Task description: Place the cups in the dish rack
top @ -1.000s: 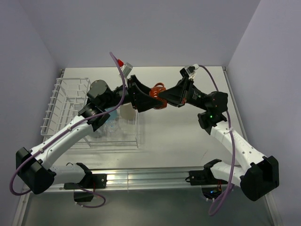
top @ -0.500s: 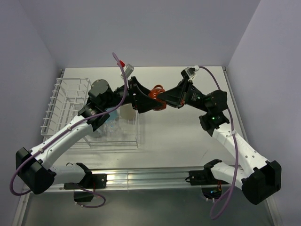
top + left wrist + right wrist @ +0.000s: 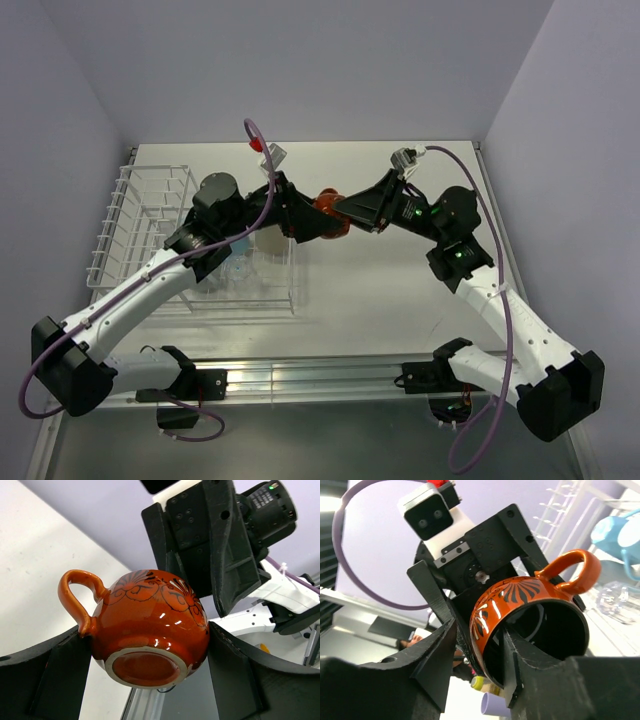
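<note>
A red-orange cup with dark leaf patterns hangs in the air over the table's middle, between both grippers. My left gripper is shut on the cup, its fingers pressed on the round body, base toward the camera. My right gripper is open, one finger inside the cup and one outside, with a gap to the rim wall. The white wire dish rack stands at left. It holds a light blue cup and a cream cup, both partly hidden by my left arm.
A metal rail runs along the near edge between the arm bases. Pale walls close in the table on three sides. The right wrist view shows the dish rack and a light blue cup behind the held cup.
The right gripper's jaws have spread apart off the cup's rim. The left gripper keeps its hold, and the cup has shifted slightly down.
</note>
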{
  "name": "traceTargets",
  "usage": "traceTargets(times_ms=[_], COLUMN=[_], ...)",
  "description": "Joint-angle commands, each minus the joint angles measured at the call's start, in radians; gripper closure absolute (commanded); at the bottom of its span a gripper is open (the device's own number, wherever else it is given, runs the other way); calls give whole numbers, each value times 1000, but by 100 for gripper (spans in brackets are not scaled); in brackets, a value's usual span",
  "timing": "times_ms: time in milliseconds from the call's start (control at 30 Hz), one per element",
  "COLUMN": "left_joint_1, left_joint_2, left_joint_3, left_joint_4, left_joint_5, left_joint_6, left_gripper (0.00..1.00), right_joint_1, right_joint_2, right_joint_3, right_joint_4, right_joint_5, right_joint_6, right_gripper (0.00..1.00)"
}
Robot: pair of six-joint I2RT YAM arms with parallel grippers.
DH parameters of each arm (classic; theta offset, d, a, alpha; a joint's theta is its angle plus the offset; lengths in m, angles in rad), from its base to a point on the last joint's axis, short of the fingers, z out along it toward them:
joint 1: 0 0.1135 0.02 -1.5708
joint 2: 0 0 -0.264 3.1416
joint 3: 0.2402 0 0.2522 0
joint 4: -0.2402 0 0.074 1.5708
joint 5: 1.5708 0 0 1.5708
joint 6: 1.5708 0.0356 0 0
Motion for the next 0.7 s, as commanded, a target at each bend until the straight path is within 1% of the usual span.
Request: traceTargets(times_ms=[0,200,333,467,567,667], left_joint_1=[3,12,21,29,37,44], left_joint_2=[-60,-87,-103,-126,-149,-164], left_joint_3=[2,1,11,33,62,93], left_joint_4=[35,-23,-69,-152,-253,-400], left_joint_5=[-34,-57,-72,-110,-152,-202], left_joint_6=[26,41,47,72,95,121], left_gripper=[100,100,100,100,100,100], right_joint_1=[2,-2,-5,-14,-33,-48], right_joint_2=[-52,-87,-112,-141,-161,-184], right_joint_3=[58,62,82,88,72,52], right_joint_4=[-64,-166,-297,-396,-463,-515], right_joint_5=[39,83,128,190,226,256], right_joint_6=[-82,-144,-207,-265,-317,-351], right_gripper=[52,51,51,51,50,50])
